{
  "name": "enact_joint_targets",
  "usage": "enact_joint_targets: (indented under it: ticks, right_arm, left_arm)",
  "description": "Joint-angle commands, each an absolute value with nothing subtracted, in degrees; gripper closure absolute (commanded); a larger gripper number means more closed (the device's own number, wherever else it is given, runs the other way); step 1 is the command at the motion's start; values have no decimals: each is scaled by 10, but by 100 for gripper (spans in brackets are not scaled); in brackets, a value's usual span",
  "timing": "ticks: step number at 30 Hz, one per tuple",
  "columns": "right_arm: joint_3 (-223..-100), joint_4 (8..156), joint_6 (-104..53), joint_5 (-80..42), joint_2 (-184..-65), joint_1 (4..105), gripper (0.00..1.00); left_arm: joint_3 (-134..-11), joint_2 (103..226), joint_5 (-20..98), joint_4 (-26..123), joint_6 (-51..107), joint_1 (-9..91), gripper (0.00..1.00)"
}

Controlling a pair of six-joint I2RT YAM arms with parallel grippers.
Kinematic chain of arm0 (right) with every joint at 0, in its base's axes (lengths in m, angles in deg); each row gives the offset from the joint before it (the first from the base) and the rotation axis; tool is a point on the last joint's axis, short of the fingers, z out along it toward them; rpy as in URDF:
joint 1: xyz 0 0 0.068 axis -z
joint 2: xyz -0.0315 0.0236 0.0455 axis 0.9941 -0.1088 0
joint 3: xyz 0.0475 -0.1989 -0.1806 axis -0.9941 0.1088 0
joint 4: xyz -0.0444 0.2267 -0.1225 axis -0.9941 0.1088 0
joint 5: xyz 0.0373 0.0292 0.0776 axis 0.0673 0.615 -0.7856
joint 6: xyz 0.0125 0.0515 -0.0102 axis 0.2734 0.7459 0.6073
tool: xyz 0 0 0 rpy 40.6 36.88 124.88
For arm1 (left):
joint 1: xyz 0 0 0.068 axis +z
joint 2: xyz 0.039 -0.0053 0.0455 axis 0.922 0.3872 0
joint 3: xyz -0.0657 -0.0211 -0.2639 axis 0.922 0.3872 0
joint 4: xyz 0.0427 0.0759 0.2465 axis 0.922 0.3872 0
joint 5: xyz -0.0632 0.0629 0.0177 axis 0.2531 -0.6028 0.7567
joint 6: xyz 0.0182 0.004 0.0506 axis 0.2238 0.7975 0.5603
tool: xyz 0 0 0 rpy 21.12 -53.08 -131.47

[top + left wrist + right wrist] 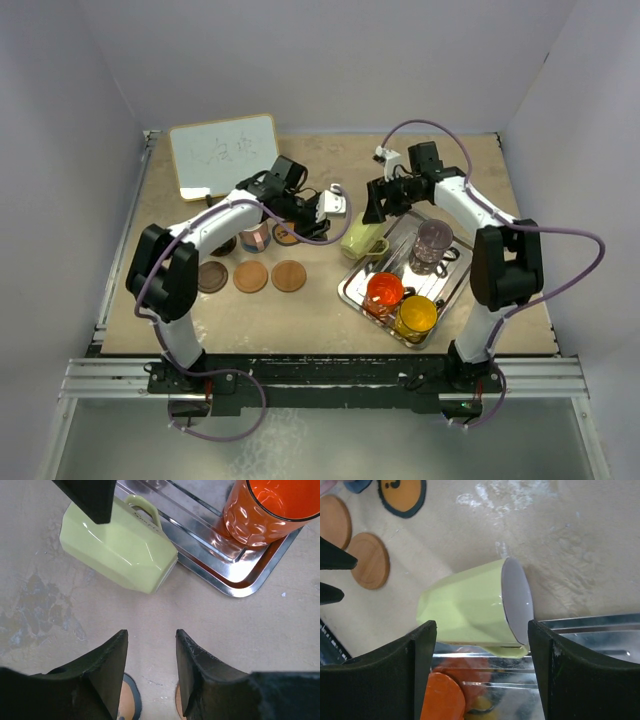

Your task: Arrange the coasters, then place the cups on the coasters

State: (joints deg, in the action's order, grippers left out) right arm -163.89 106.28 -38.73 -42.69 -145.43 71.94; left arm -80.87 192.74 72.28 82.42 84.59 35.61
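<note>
One cup down: yellow-green mug on its side, beside the tray.
Right gripper, wide open and empty, hangs above it; mug axis runs finger to finger. Left gripper, part open, empty, is farther.

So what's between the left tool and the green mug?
Nothing: only bare table separates the left tool from the green mug, per the left wrist view.
</note>
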Motion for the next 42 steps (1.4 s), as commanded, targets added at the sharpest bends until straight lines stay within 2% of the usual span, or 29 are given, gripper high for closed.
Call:
enact_joint_targets:
  ticks: [1,10,15,18,24,28,34,42]
  right_arm:
    - [-1682,1113,-433,-519,-1483,722,25]
    - [-1761,1269,-601,-613,-1566,736,28]
    - [-1787,1339,-673,-669,-1603,751,35]
    - [-1812,1378,-705,-703,-1626,756,51]
    - [-1847,1378,-668,-714,-1612,756,100]
    - [-1823,1296,-574,-664,-1537,736,100]
    - [-1802,1205,-464,-436,-1428,642,100]
    - [-1872,1213,-427,-251,-1433,530,100]
  left_arm:
    - [-795,1879,743,802,836,357,59]
    - [-766,1841,744,795,830,357,57]
    - [-751,1821,742,784,826,357,56]
    - [-740,1811,740,777,822,357,56]
    - [-714,1766,717,753,798,360,56]
    - [-703,1725,709,734,758,374,56]
    - [-675,1660,669,710,713,406,56]
    - [-666,1587,538,700,608,459,56]
